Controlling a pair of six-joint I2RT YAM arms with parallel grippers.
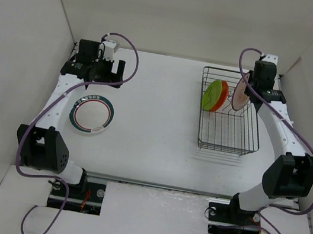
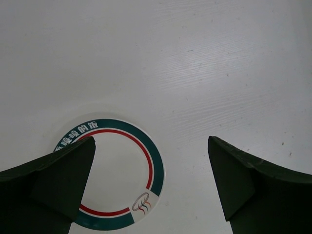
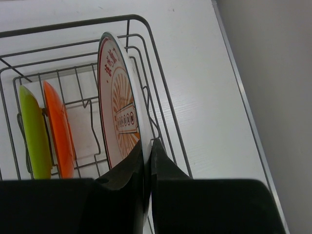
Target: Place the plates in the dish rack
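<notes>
The dark wire dish rack [image 1: 228,138] stands at the right. The lime green plate [image 1: 211,95] and the orange plate [image 1: 223,94] stand on edge in its far end. My right gripper [image 1: 251,88] is shut on the rim of the sunburst plate [image 1: 241,97] and holds it upright in the rack; the right wrist view shows this plate [image 3: 117,112], the orange plate [image 3: 57,126] and the green plate [image 3: 34,129]. The ring-rimmed plate [image 1: 91,114] lies flat on the table at the left. My left gripper [image 1: 101,72] is open just beyond it, with the plate [image 2: 119,180] below its fingers.
White walls enclose the table on three sides. The right wall [image 3: 273,73] runs close beside the rack. The arm bases [image 1: 78,191] sit at the near edge.
</notes>
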